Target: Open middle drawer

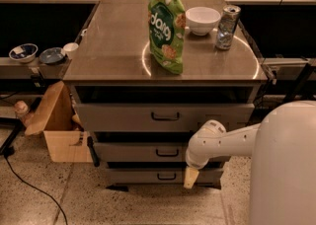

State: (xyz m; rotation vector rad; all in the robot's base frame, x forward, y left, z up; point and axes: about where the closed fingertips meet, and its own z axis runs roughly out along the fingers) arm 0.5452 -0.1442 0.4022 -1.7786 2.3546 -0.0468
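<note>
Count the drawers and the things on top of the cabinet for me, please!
Drawers: 3 (top drawer, middle drawer, bottom drawer)
Bags: 1 (green snack bag)
Bowls: 1 (white bowl)
Cans: 1 (silver can)
Total: 6
The gripper hangs low before the bottom drawer, right of its handle.

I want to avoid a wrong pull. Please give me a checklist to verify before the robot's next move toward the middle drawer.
1. Handle of the middle drawer in view, nothing on it: ok.
2. End effector at that handle: not ok; it hangs lower and to the right, before the bottom drawer.
3. Arm out of the drawer's path: not ok; it crosses the front's right end.
4. Cardboard box stands off to the left, not in that path: ok.
5. Chip bag upright: ok.
</note>
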